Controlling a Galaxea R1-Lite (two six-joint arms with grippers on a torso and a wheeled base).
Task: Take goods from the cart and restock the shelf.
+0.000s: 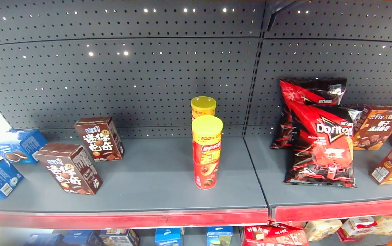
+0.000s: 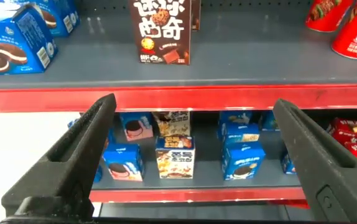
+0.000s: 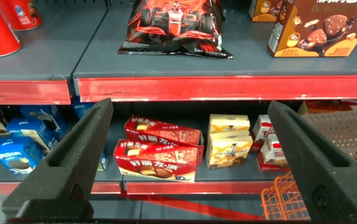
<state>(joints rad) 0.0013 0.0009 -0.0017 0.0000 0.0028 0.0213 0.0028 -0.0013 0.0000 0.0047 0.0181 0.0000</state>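
The grey shelf (image 1: 155,181) with a red front edge carries two upright chip cans (image 1: 206,152) with yellow lids in the middle. Two brown cookie boxes (image 1: 71,168) stand left of them, and two red-and-black chip bags (image 1: 322,150) lean at the right. My left gripper (image 2: 191,168) is open and empty, in front of the shelf's red edge (image 2: 178,96) below a brown cookie box (image 2: 163,31). My right gripper (image 3: 194,165) is open and empty too, facing the red edge below the chip bag (image 3: 175,25). An orange wire basket (image 3: 287,199) shows low beside it.
Blue cookie boxes (image 1: 10,160) lie at the shelf's far left, brown snack boxes (image 1: 382,126) at the far right. The lower shelf holds blue boxes (image 2: 241,158), red flat boxes (image 3: 160,152) and cream boxes (image 3: 228,146). A perforated back panel (image 1: 148,78) closes the shelf behind.
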